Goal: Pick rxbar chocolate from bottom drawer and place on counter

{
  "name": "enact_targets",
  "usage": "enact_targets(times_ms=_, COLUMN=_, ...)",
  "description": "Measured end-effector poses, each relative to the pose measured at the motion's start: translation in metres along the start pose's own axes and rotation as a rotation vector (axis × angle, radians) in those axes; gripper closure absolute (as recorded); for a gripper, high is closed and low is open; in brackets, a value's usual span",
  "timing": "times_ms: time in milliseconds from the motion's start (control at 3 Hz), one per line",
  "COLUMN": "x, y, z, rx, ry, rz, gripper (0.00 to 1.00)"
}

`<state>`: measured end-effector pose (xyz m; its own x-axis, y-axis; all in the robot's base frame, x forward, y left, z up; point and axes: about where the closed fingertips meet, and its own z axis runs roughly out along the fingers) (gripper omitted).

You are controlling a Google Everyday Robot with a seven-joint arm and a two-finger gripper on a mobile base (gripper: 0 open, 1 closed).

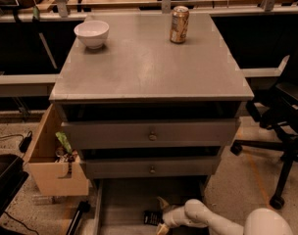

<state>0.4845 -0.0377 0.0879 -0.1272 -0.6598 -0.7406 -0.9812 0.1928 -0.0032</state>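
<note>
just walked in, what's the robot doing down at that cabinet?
The robot's arm reaches low into the open bottom drawer. Its gripper is at the rxbar chocolate, which lies flat on the drawer floor. The fingers are spread open beside the bar and not yet closed on it, so nothing is lifted. Above, the counter carries a white bowl and a soda can; the bar has yet to get there.

Flat black wrapped rxbar chocolate [151,218] lies in the grey wooden bottom drawer [120,204], gripper [162,215] just right of it, grey wooden counter [149,70] above.
</note>
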Motion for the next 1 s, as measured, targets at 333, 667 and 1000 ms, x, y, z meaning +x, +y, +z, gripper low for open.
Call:
enact_targets(times_ms=333, x=-0.0050, y=0.0000, z=-0.0044, rx=0.000, ry=0.000, rz=0.000, gripper=0.42)
enact_targets(times_ms=667, x=-0.0103, y=0.0000, z=-0.0091, rx=0.000, ry=0.000, rz=0.000, gripper=0.64)
enact_targets(times_ms=1000, x=-0.0139, y=0.0000, z=-0.0123, rx=0.000, ry=0.000, rz=0.000, gripper=0.87)
